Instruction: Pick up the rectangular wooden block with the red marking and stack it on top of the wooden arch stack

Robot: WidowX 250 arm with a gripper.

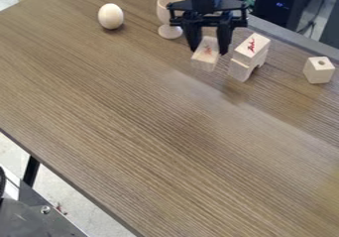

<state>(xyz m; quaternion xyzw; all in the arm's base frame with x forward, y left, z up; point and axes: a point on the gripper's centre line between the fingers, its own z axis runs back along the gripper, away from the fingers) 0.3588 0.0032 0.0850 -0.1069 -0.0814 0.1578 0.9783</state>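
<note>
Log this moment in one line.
hand: at red-marked block | beside it: stacked blocks | on table: goblet, egg, holed cube

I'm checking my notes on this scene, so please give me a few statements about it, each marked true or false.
1. The goblet stands upright on the table. True.
2. The egg sits inside the goblet. False: it rests on the table, apart from the goblet.
3. A red-marked upper block lies on top of a notched block. True.
4. The end effector is right over the holed cube. False: it is at the single red-marked block, between the goblet and the stack.
</note>
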